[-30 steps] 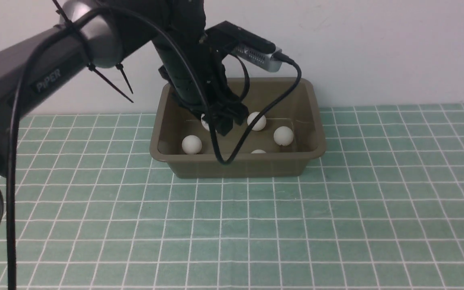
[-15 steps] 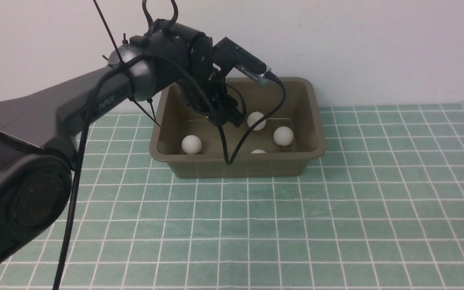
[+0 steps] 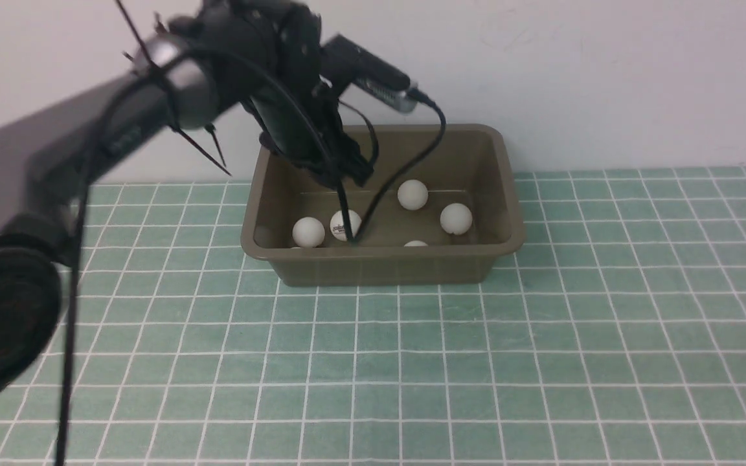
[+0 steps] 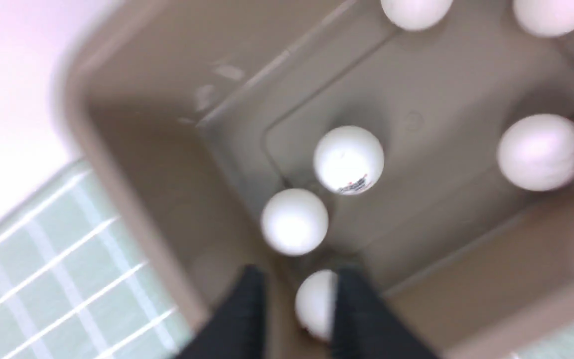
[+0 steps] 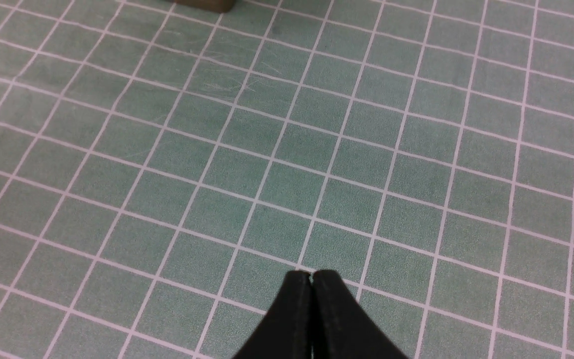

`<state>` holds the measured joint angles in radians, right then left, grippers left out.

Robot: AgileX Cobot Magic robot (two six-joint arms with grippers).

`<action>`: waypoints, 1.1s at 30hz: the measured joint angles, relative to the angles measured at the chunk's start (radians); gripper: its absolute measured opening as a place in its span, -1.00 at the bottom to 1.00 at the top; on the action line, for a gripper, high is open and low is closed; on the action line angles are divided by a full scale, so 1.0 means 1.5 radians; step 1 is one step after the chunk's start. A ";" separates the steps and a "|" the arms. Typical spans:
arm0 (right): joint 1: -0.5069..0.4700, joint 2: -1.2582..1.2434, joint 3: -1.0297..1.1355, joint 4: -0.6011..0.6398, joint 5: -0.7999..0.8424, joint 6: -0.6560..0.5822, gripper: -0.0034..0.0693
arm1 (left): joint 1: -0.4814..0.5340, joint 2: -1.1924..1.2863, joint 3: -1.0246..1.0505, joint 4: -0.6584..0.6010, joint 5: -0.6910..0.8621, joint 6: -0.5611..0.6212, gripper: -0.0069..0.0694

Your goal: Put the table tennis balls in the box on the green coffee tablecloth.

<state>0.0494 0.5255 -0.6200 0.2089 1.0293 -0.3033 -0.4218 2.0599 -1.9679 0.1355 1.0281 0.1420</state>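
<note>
Even, soft light in front, blurred left arm (image 3: 263, 84), right wrist view crisp, left wrist view bright and partly blurred.

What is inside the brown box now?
Six white balls are visible inside the box. Its near wall partly covers some; in the front view, the left arm covers its far left corner.

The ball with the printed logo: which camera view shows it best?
The left wrist view: there the ball looks largest, wholly uncovered. The front view shows it small, partly behind a cable; the right wrist view misses it.

White balls (image 3: 456, 219), olive-brown box (image 3: 379, 268), teal-green tablecloth (image 3: 606, 310) with a white grid.
</note>
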 joint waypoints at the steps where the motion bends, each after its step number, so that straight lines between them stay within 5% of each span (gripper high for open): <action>1: 0.000 0.000 0.000 0.000 0.001 0.001 -0.95 | 0.000 -0.022 0.000 0.000 0.010 -0.005 -0.50; 3: 0.000 0.000 0.000 0.000 0.002 0.001 -0.95 | 0.000 -0.073 0.000 -0.006 0.015 -0.015 -0.73; 8: 0.000 0.000 0.000 0.000 0.003 0.001 -0.95 | 0.001 -0.191 0.022 -0.090 -0.023 -0.017 -0.83; 12: 0.000 0.000 0.000 0.000 0.003 0.001 -0.95 | -0.015 -0.350 0.184 -0.177 -0.122 0.036 -0.83; 18: 0.000 0.000 0.000 0.000 0.003 0.001 -0.95 | -0.038 -0.565 0.480 -0.203 -0.271 0.039 -0.83; 22: 0.000 0.000 0.000 0.000 0.003 0.001 -0.95 | -0.038 -0.655 0.582 -0.207 -0.283 0.031 -0.83; 29: 0.000 0.000 0.000 0.000 0.003 0.002 -0.95 | -0.039 -0.714 0.689 -0.017 -0.309 -0.012 -0.83; 33: 0.000 0.000 0.000 0.000 0.004 0.002 -0.95 | 0.047 -0.734 0.730 0.144 -0.334 -0.215 -0.83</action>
<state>0.0494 0.5255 -0.6200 0.2092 1.0354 -0.2998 -0.3515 0.9586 -0.8732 0.3509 0.5275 -0.1801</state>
